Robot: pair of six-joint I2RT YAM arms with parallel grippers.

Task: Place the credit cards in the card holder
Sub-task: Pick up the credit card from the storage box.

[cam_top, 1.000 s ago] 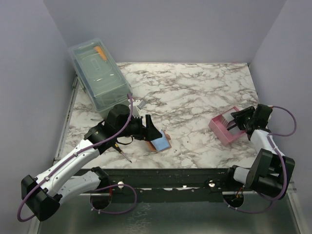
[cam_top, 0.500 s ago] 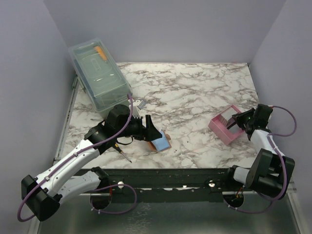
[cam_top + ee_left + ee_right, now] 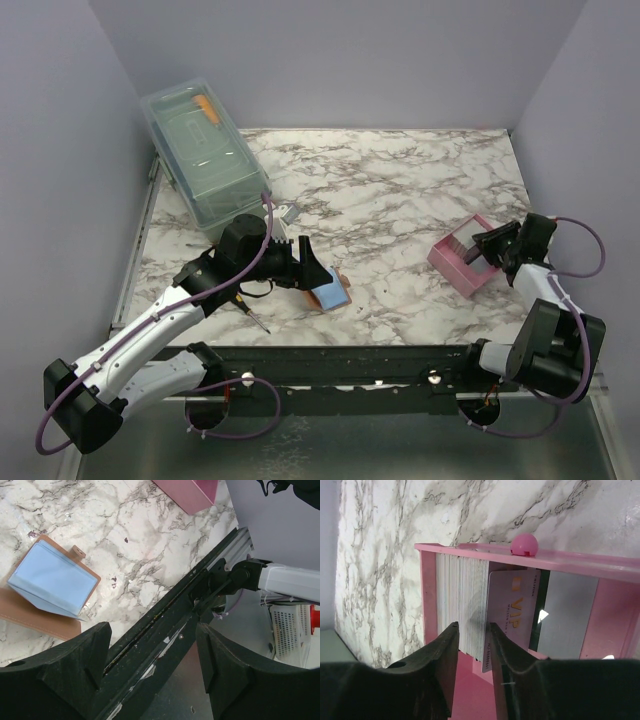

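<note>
Top: card holder (image 3: 327,293) lies open on the table (image 3: 400,200) near the front edge, pale blue lining up, right at the left fingers (image 3: 312,268). Right fingers (image 3: 483,243) are at the pink tray (image 3: 462,268), right side.

Left wrist: fingers spread wide, nothing in them. Holder is flat on the marble.

Right wrist: credit cards (image 3: 465,605) stand packed on edge in the tray, and a VIP card (image 3: 512,612) stands out from the row. Fingers are a narrow gap apart at the stack's edge; can't tell if they pinch anything.
</note>
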